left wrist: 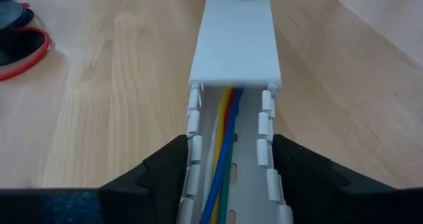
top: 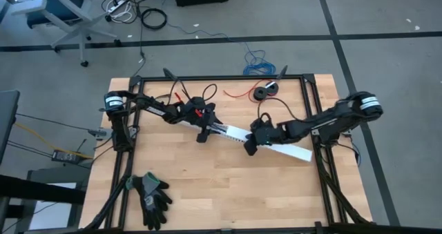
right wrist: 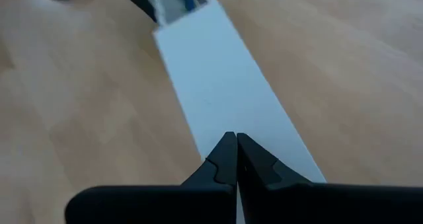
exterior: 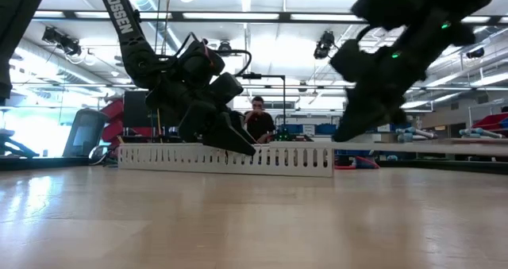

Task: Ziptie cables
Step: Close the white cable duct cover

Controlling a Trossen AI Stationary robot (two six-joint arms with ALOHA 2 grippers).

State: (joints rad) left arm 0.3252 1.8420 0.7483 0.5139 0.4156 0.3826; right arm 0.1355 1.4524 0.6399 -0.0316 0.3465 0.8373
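- Though tucked down inside the white slotted duct (left wrist: 268, 154) mid-table, still easy to spot from the left wrist view: the cables (left wrist: 225, 145), with yellow, red, blue and green strands running side by side along the channel floor.
- Covered toward the right by a snap-on white lid (left wrist: 234, 45), so only exposed at the duct's left end.
- Probably light and floppy, with slick insulation. Likely to splay apart or slide past each other unless pinched as one bunch.
- Best grabbed at the open left stretch, pinching all the strands together and not too hard, since thin wire kinks easily.
- Left gripper (top: 205, 130) straddling the duct's open end, fingers (left wrist: 165, 171) against the outer walls. Looks clamped on the duct itself, not on the wires.
- Right gripper (right wrist: 231, 141) pinched fully closed with nothing between the tips, poised at the lid's top, right of centre. Can't tell whether actually pressing down.
- No zip tie visible anywhere, so not strapped yet, judging by that.
- Readable writing: just "TROSSEN" down the arm (exterior: 121, 7) in the low view. Nothing legible on the duct or lid.
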